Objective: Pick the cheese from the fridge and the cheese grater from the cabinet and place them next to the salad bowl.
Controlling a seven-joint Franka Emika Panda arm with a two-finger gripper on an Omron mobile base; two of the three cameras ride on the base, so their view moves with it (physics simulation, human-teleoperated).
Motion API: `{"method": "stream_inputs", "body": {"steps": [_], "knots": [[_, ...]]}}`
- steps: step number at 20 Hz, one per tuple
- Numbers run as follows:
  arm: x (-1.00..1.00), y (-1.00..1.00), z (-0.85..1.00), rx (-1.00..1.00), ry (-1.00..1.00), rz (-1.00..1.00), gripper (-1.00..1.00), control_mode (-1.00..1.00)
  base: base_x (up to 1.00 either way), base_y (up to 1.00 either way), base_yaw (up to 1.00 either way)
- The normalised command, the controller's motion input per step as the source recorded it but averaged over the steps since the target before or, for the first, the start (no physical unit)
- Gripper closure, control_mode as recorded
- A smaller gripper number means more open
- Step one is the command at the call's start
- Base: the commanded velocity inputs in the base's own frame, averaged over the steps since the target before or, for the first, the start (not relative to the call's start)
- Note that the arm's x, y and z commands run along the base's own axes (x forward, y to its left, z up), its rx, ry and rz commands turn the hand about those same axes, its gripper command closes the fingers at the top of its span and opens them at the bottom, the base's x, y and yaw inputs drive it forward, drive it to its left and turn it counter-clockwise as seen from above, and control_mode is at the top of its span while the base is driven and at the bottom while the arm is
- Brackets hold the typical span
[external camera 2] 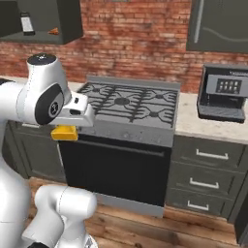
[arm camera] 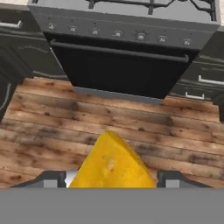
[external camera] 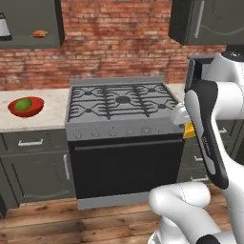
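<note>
Gripping the cheese (arm camera: 113,162) between both fingertips, end effector (arm camera: 112,179) above wooden floor (arm camera: 52,127), oven (arm camera: 118,70) at 12 o'clock. Salad bowl with a green leafy ball in it (external camera: 25,106) on counter (external camera: 47,112) at 9 o'clock of stove (external camera: 119,102). Open cabinet (external camera: 31,24) at 11 o'clock, cheese grater (external camera: 4,26) inside. Brick wall (external camera: 116,43) behind.

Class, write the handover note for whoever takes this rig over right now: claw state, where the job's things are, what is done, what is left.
Claw: shut on the cheese, carried above the wood floor in front of the oven.
Cheese grater: standing in the open cabinet, upper left, not yet fetched.
Salad bowl: on the counter left of the stove.
Done: cheese picked up.
Left: set the cheese beside the bowl, then fetch the grater and place it there too.
</note>
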Motion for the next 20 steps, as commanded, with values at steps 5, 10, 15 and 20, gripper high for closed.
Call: {"method": "stream_inputs", "body": {"steps": [5, 10, 15, 20], "knots": [[0.0, 0.0, 0.0, 0.0, 0.0, 0.0, 1.0, 1.0, 0.62, 0.96, -0.51], [0.0, 0.0, 0.0, 0.0, 0.0, 0.0, 1.0, 1.0, 0.63, 1.0, -0.4], [0.0, 0.0, 0.0, 0.0, 0.0, 0.0, 1.0, 1.0, 0.48, 0.96, -0.11], [0.0, 0.0, 0.0, 0.0, 0.0, 0.0, 1.0, 1.0, 0.54, 0.62, 0.19]]}}
